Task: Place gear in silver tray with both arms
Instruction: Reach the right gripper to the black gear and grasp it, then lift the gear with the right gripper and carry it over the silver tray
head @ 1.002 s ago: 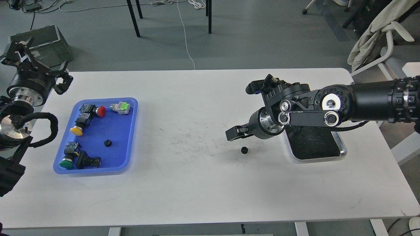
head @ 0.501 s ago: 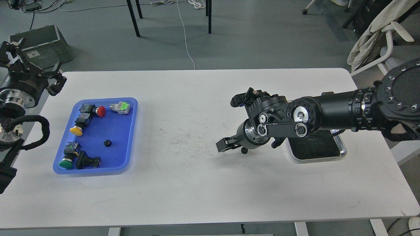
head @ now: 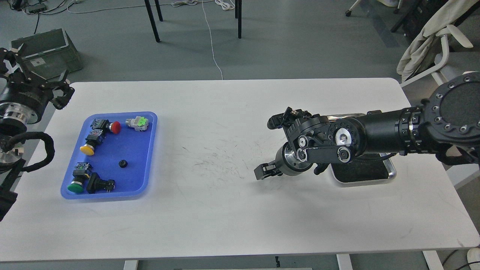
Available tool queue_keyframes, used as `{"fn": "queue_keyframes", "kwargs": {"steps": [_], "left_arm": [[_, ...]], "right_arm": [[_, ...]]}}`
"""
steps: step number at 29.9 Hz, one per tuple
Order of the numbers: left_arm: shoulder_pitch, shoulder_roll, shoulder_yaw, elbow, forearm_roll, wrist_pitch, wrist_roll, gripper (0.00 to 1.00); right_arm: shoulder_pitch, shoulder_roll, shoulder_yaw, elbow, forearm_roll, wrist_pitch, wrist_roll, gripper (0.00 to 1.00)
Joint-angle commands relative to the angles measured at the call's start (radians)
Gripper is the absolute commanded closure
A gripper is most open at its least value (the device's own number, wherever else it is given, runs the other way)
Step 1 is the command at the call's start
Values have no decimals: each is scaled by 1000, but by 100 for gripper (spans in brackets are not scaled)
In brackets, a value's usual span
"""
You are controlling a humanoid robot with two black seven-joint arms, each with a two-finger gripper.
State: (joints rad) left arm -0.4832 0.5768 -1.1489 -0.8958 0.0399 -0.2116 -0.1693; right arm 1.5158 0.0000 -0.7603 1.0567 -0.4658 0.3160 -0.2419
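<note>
The right gripper is hanging low over the white desk, just left of the shiny rectangular silver tray. Its fingers look nearly together; whether they are clamping the gear cannot be told. No gear is showing there. The left gripper, fingers apart, is staying far at upper left.

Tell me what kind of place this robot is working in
Most likely a robotics lab or test workshop. On a scuffed white table sits a blue tray of industrial push-button switches, beside a silver tray. Cables trail over the grey floor, and a grey crate stands on it.
</note>
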Motion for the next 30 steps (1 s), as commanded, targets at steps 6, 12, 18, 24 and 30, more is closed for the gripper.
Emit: {"fn": "queue_keyframes", "kwargs": {"steps": [6, 12, 18, 24, 30], "left_arm": [[2, 0, 0, 0, 0, 0, -1, 2], [3, 2, 0, 0, 0, 0, -3, 2], [6, 5, 0, 0, 0, 0, -3, 2], [8, 9, 0, 0, 2, 1, -3, 2], [8, 11, 0, 0, 2, 1, -3, 2]], "right_arm": [[-8, 0, -1, -15, -1, 0, -2, 26], [-8, 0, -4, -12, 1, 1, -2, 40], [1, 0, -34, -14, 1, 24, -2, 73], [0, 0, -34, -29, 1, 37, 1, 99], [38, -2, -16, -38, 3, 31, 4, 99]]}}
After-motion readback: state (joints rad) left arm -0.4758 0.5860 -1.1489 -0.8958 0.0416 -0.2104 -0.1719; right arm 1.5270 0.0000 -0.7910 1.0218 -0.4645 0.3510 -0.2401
